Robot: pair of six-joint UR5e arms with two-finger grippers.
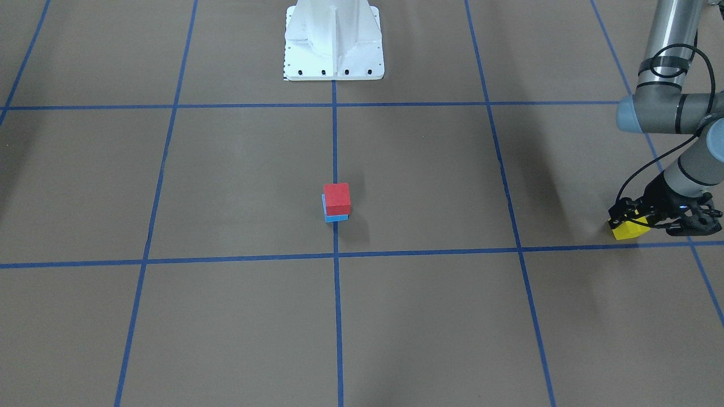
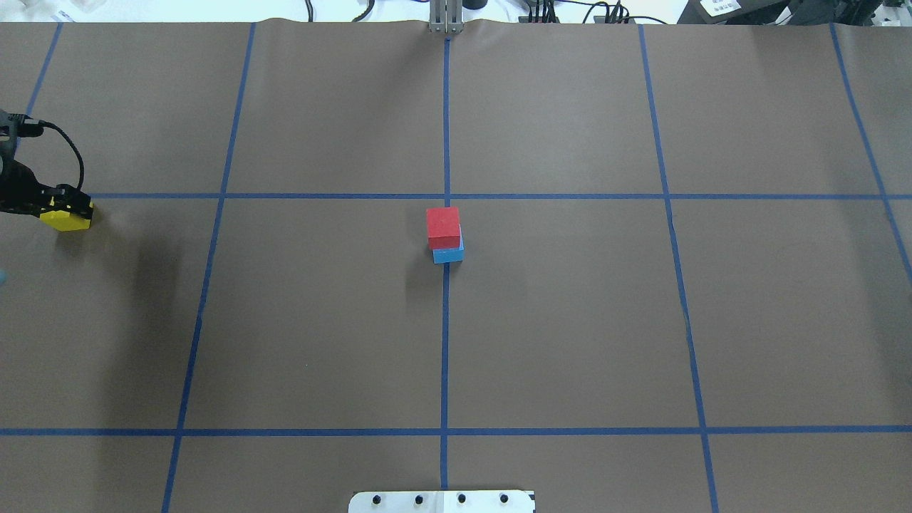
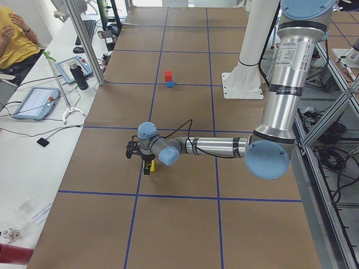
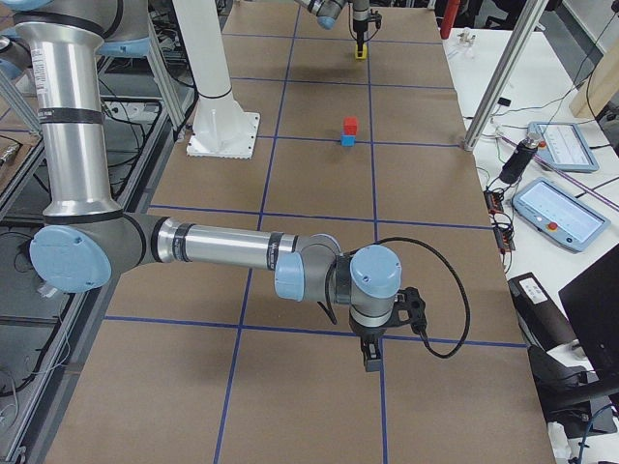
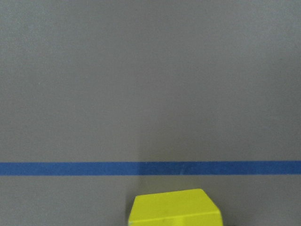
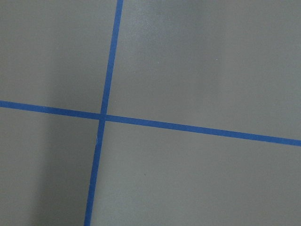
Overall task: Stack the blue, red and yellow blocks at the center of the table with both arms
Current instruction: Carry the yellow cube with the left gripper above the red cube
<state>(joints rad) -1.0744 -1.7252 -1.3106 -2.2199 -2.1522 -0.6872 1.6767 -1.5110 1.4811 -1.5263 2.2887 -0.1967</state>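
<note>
Overhead exterior shows the left gripper (image 2: 69, 207) just starting to close on the yellow block (image 2: 64, 221) far out left; next, carry it squarely onto the red block (image 2: 442, 226) capping the blue block (image 2: 449, 255) at center.

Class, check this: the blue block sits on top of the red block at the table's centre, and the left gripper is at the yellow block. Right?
No: the red block sits on top of the blue block, as the overhead exterior view shows. The left gripper is indeed at the yellow block.
</note>
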